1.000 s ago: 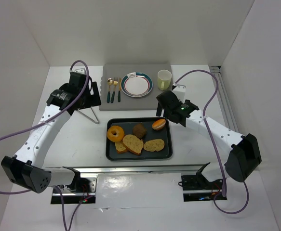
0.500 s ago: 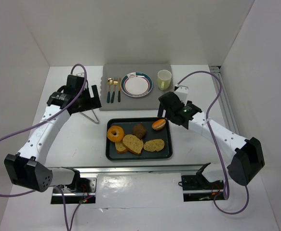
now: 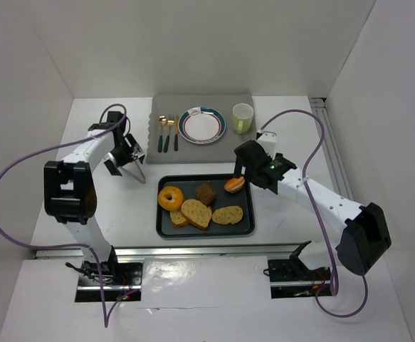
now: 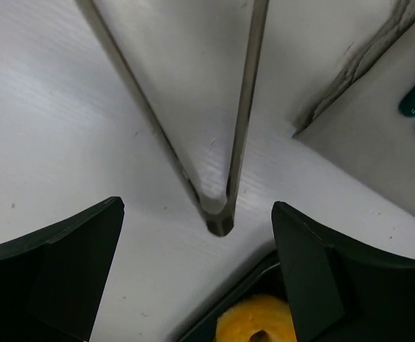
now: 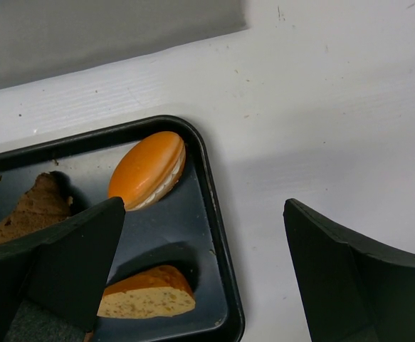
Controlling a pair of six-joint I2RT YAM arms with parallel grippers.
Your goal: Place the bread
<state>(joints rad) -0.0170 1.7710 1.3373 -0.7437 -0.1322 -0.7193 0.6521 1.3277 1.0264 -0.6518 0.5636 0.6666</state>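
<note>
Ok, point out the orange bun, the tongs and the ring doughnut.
orange bun (image 5: 147,169): right wrist view, middle of its glossy top.
tongs (image 4: 220,218): left wrist view, the joined end.
ring doughnut (image 3: 161,199): top view, left side of the ring.

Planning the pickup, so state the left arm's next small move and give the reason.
Probably lower the left tool straight down and close it on the thin silver metal tongs. Its jaws stand open, and the tongs' hinged end lies on the white table between them, not yet gripped.
</note>
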